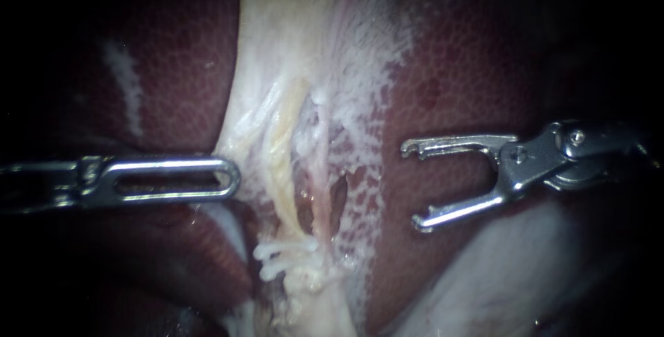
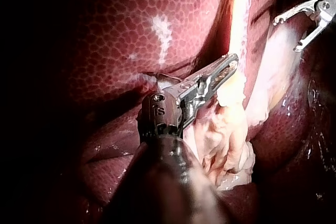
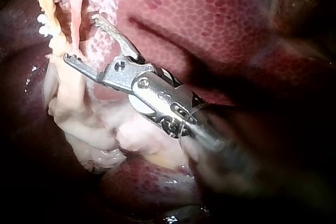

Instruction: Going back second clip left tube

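Dark red liver [image 1: 470, 67] fills both sides, split by a band of pale tissue [image 1: 304, 46]. The right instrument [image 1: 411, 186] hangs over the liver just beside that band, its hooked jaws spread wide and empty. The left instrument [image 1: 232, 178] has its slotted jaws pressed together, tip touching the band's edge. The yellowish left tube [image 1: 280, 150] runs down the band, with white clips [image 1: 283, 254] across its lower end, apart from both instruments.
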### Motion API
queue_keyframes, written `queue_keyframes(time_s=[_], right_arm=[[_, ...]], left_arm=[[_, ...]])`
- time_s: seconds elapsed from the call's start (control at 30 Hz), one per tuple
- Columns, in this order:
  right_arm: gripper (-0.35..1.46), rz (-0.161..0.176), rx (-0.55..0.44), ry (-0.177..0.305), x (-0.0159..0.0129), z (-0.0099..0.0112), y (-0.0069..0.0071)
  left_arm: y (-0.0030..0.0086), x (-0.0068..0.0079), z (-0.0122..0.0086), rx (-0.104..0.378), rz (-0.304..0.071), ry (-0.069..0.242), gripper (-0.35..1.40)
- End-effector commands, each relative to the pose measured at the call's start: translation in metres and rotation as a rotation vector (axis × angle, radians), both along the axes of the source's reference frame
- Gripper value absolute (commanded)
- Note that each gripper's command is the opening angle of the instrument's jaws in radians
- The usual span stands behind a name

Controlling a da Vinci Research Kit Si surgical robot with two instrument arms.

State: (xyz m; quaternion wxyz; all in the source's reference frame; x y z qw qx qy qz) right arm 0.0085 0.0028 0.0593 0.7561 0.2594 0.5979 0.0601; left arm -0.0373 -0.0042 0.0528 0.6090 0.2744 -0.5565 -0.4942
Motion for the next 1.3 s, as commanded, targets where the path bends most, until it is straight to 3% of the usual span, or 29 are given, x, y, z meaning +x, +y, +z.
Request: queue_keyframes(time_s=[0.03,0.27,0.5,1.3], right_arm=[[0.60,0.000,0.000,0.000,0.0000,0.0000,0.0000],[0.60,0.000,0.000,0.000,0.0000,-0.0001,-0.0001],[0.60,0.000,0.000,0.000,-0.0001,-0.0001,-0.0001],[0.60,-0.002,-0.005,0.003,-0.0003,-0.0002,-0.0002]], left_arm=[[0.0000,-0.0001,0.0003,-0.003,-0.002,-0.001,-0.35],[-0.0013,-0.0019,0.0038,-0.001,0.009,0.026,-0.35],[-0.0011,-0.0037,0.0052,-0.002,0.020,0.029,-0.35],[-0.0009,-0.0040,0.0055,-0.002,0.023,0.027,-0.35]])
